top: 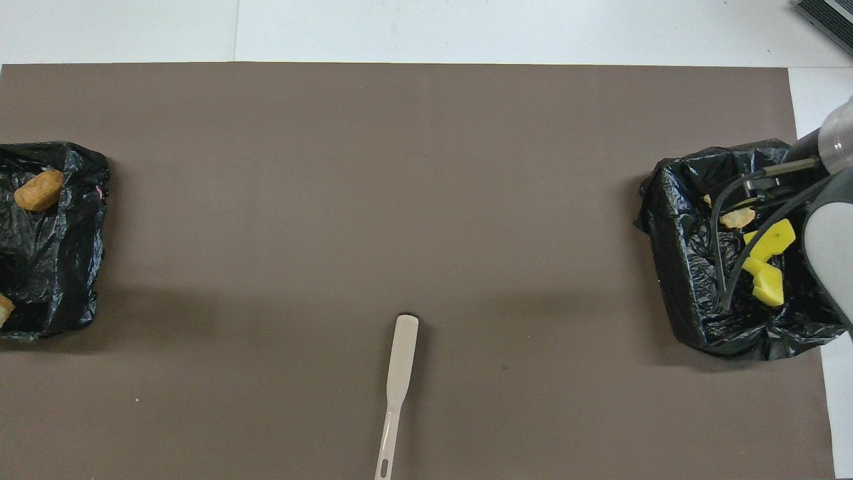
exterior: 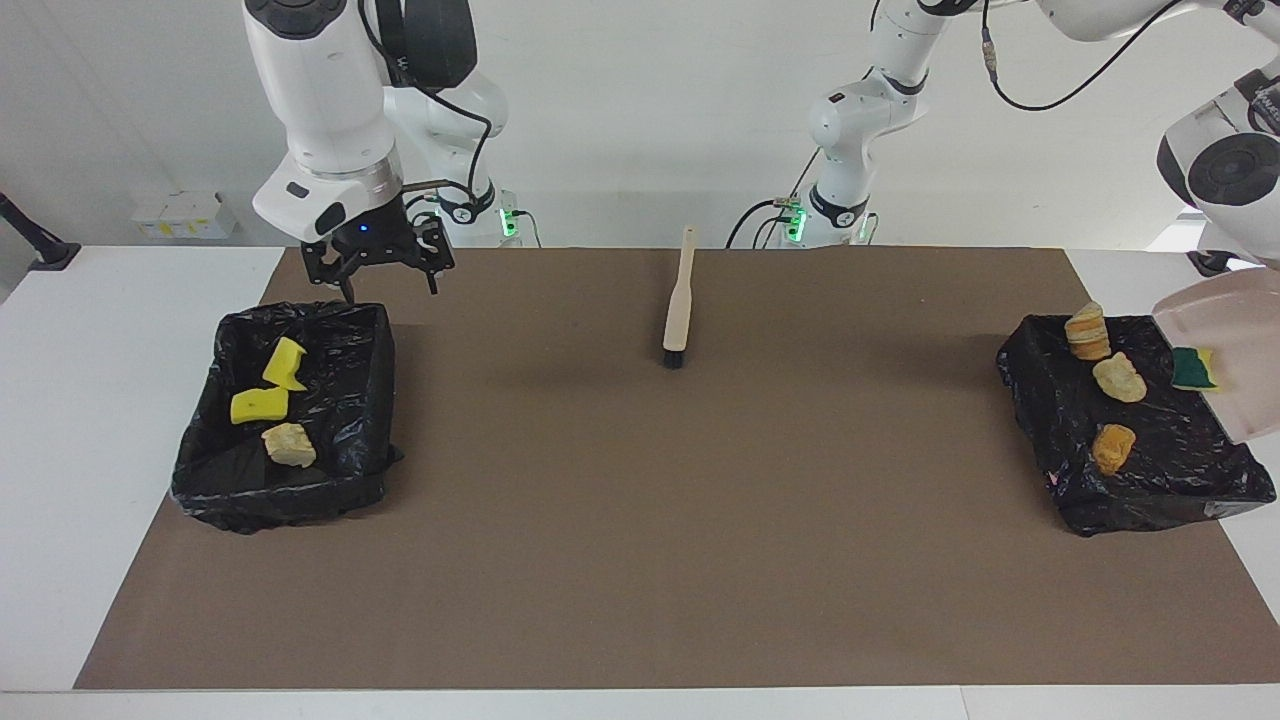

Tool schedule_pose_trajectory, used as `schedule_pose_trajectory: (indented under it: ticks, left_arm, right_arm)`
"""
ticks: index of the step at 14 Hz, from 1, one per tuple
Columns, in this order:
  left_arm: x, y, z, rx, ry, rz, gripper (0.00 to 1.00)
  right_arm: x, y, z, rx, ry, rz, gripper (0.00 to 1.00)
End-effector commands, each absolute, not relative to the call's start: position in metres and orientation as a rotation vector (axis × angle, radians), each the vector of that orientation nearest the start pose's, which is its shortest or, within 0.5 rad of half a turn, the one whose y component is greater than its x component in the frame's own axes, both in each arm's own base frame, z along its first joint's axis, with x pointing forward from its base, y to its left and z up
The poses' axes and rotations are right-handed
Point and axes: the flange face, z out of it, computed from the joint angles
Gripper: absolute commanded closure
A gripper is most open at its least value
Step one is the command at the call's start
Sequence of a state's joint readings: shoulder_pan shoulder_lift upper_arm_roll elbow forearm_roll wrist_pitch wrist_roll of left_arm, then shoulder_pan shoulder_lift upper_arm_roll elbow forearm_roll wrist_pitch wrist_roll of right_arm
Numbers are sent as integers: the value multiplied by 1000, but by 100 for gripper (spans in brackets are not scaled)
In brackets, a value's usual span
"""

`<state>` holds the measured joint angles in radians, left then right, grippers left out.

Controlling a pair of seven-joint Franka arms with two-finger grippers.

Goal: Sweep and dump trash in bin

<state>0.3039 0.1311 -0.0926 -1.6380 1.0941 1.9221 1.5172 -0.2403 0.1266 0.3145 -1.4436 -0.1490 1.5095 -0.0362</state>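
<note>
The dustpan hangs tilted over the bin at the left arm's end of the table, cut off by the frame edge in the facing view, so its handle and the left gripper holding it lie out of sight; that gripper counts as closed, though what it clamps cannot be seen. A green-and-yellow sponge piece sits at the dustpan's lower lip, over the bin's edge. Three more chunks lie on the black liner inside this bin: a striped tan one near the corner closest to the robots, a pale one beside it, and an orange-brown one farther from the robots. In the overhead view only a slice of this bin shows at the frame edge. The right gripper hangs with its fingers apart, holding nothing, over the other bin, at the right arm's end of the table. That bin holds two bright yellow pieces and a tan chunk; from overhead the right arm and its cable partly cover them. The brush lies alone at the middle of the mat's edge nearest the robots, bristles pointing away from them. The brown mat between the bins is wide and bare.
</note>
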Motion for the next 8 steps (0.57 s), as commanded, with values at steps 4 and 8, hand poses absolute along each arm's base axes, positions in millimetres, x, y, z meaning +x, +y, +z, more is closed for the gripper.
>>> schedule_pose_trajectory:
  ticks: [4,8]
  left_arm:
    - [601,99,572,-1688,1737,757,100]
    - [594,29,547,-2025,1700,579,100]
  right_arm:
    - [557,-3,627,-3170,-71,74,0]
    - [538,-25,625,-3124,6,54,0]
